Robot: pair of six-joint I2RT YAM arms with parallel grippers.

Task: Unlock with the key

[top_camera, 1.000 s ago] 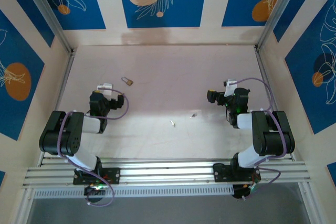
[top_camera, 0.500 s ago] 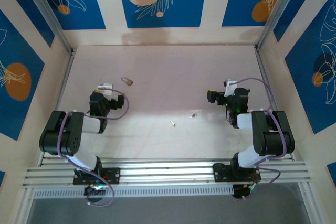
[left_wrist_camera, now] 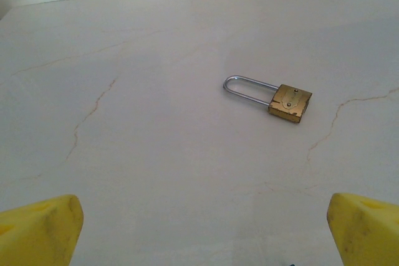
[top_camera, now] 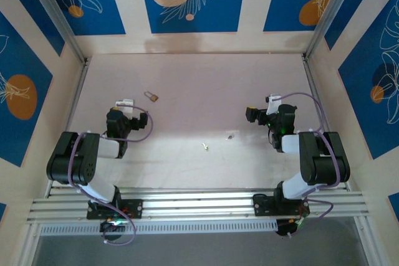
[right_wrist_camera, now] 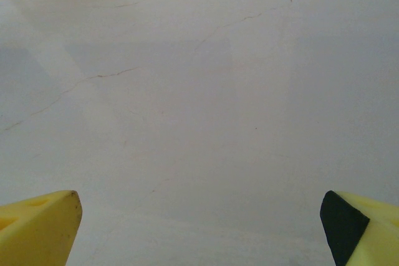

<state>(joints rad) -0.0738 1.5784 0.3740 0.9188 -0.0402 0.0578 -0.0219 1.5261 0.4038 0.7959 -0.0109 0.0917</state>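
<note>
- Step in hand: the very start. Nothing is held, and the lock and key lie apart on the bench.
- The left hand has its yellow fingertips spread wide with nothing between them. The padlock lies flat ahead of it and slightly to its right, well clear of the tips.
- The right hand is likewise spread wide and empty, with bare bench ahead of it.
- In the top view, two small metallic pieces lie between the left hand and the right hand, nearer the arm bases. One is presumably the key, but they are too small to tell which.
- Next move, as a judgement: one hand must reach and pinch the key, which lies thin and flat, so the tips need to come down close to the surface. The other hand would steady the padlock by its body.
- Materials: the padlock has a small, boxy, brass-coloured body and a long, slim, shiny steel shackle, rounded at the end. The bench is pale, smooth and stone-like with faint veins. The fingertips look like soft yellow pads.
</note>
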